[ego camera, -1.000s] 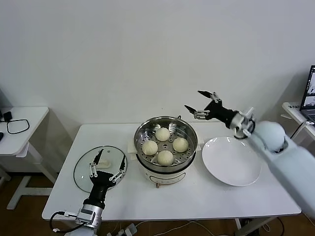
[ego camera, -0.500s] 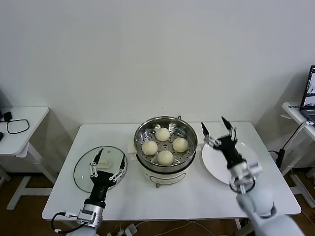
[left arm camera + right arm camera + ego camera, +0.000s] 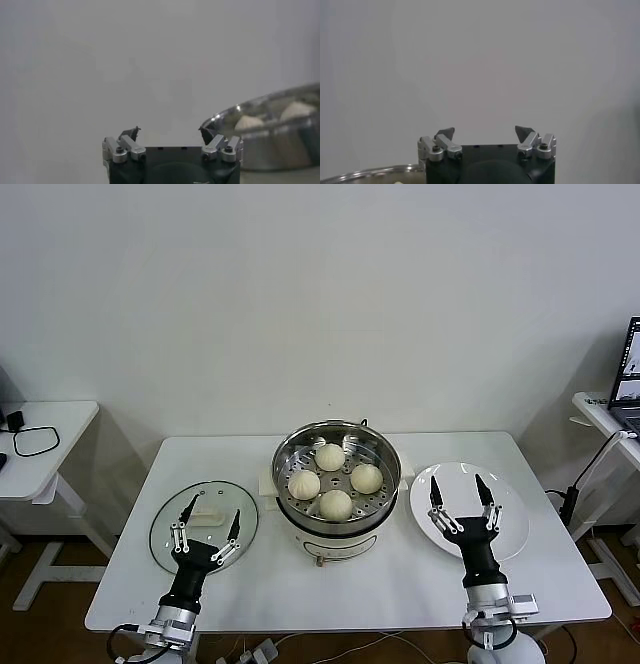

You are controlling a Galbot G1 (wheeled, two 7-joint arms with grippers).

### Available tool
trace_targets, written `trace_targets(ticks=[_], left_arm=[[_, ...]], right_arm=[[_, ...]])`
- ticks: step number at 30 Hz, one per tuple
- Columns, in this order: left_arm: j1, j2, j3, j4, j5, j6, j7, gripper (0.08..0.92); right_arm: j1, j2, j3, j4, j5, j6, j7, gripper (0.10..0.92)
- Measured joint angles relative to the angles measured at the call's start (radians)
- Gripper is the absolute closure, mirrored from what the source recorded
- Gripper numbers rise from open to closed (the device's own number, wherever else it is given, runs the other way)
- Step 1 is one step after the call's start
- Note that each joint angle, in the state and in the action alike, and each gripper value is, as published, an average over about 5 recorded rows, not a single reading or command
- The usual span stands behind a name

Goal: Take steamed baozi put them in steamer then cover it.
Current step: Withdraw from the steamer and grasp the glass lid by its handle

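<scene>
Right gripper (image 3: 459, 502) lowered; four baozi (image 3: 336, 504) in one steamer (image 3: 383, 446).

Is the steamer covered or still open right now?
Open. The steamer shows four baozi inside, and the glass lid lies flat on the table beside it.

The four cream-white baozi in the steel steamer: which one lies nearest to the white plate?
The cream-white pleated baozi on the right side of the round stainless-steel steamer. It sits closest to the flat white plate; the other three lie farther left.
</scene>
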Motion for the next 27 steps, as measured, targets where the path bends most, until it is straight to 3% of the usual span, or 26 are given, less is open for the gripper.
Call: trace_targets(ticks=[14,27], left_arm=[[-0.058,0.042,-0.138,0.261,0.615,-0.109,-0.209,0.177],[-0.162,0.06,-0.166,0.392,0.846,-0.088,-0.284,0.177]], right_arm=[[-0.038,0.06,0.009,-0.027,-0.034,0.022,0.02,0.203],[-0.047,0.089,0.007,-0.046,-0.056,0.033,0.025,0.203]])
